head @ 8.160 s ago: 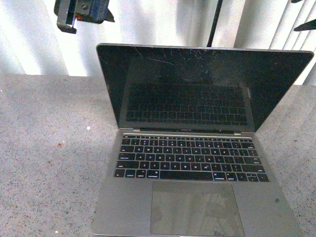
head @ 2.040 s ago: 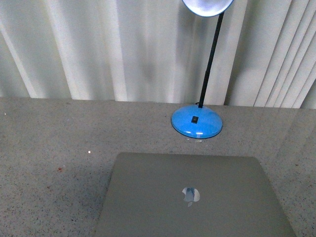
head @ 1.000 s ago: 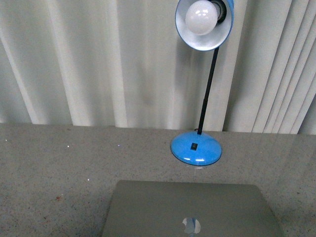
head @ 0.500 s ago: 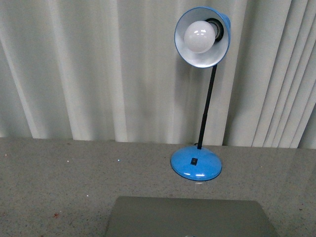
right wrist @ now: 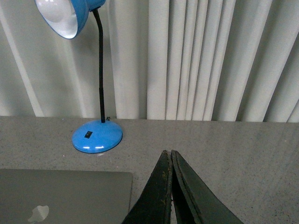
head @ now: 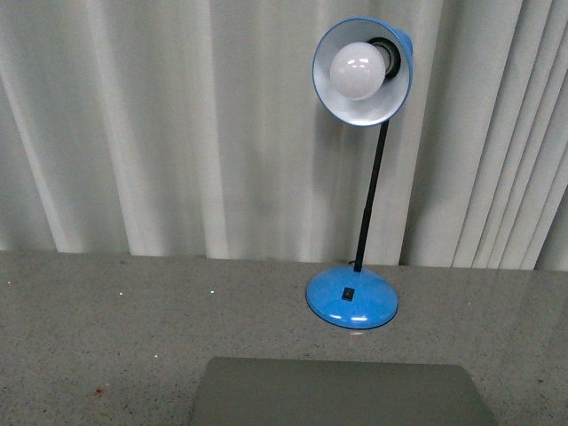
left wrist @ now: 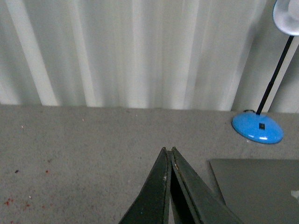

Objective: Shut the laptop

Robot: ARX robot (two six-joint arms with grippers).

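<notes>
Lying flat and shut on the speckled grey desk (head: pixel 106 337), the slim silver-grey metal laptop (right wrist: pixel 65 196) sat just in front of the blue gooseneck desk lamp (head: pixel 353 297), apple logo up; left hand (left wrist: pixel 167 151) pressed fully together, holding nothing; right hand (right wrist: pixel 167 153) likewise pinched closed and empty; both above the desk, clear of the lid. Little risk remained, judged: a careless arm drop could scratch the lid or clip the lamp. Against the earliest frame, the screen was up then, down now; the front view had also tilted upward.
</notes>
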